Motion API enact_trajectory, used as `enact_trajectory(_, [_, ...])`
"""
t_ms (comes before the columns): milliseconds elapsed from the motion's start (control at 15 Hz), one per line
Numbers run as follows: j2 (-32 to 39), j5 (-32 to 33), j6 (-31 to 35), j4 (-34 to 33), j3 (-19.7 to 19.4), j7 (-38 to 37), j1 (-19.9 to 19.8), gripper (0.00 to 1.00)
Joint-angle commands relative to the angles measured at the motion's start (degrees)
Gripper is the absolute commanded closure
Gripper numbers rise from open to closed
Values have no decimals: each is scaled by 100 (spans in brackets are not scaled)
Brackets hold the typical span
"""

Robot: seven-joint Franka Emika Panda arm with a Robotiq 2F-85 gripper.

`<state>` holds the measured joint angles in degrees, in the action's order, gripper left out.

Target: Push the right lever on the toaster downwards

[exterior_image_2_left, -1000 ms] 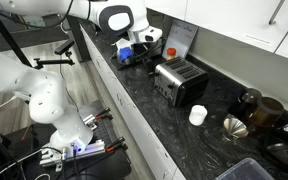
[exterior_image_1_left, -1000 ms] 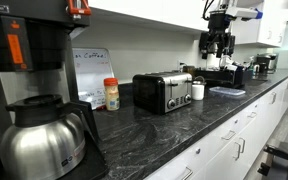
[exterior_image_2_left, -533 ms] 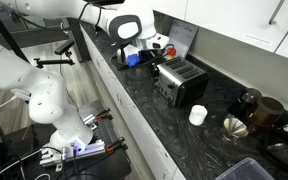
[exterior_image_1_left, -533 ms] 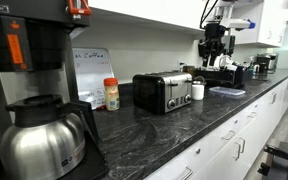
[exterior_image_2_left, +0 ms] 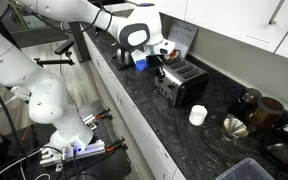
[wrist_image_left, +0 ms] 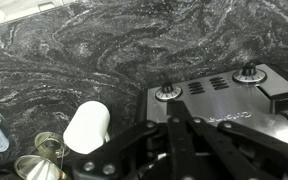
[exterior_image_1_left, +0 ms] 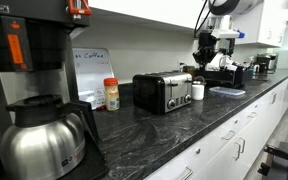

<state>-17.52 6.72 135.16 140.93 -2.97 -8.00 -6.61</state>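
The toaster (exterior_image_1_left: 162,92) (exterior_image_2_left: 181,82), chrome-sided with black ends, stands on the dark marble counter. My gripper (exterior_image_1_left: 202,58) (exterior_image_2_left: 157,63) hangs above the counter near one end of it, touching nothing. In the wrist view the gripper (wrist_image_left: 177,108) is shut and empty, its fingers (wrist_image_left: 184,140) pressed together over the toaster (wrist_image_left: 224,115) control panel. That panel shows two knobs (wrist_image_left: 165,92) and a black lever block (wrist_image_left: 279,100) at the right. The other lever is hidden behind my fingers.
A white mug (exterior_image_1_left: 197,91) (exterior_image_2_left: 197,115) (wrist_image_left: 87,127) stands beside the toaster. A big black coffee maker with a steel carafe (exterior_image_1_left: 39,140) fills the near counter. A spice jar (exterior_image_1_left: 111,94) and a sign stand by the wall. Metal cups (exterior_image_2_left: 246,115) sit at the far end.
The gripper has gone from open to shut. The arm has moved along the counter and come closer to the toaster.
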Motion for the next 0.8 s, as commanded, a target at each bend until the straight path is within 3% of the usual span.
enact_trajectory(0, [87,32,-13,-59,6,-9,-10,99])
enact_trajectory(733, [293,23,48,-220,-16,54,26,100])
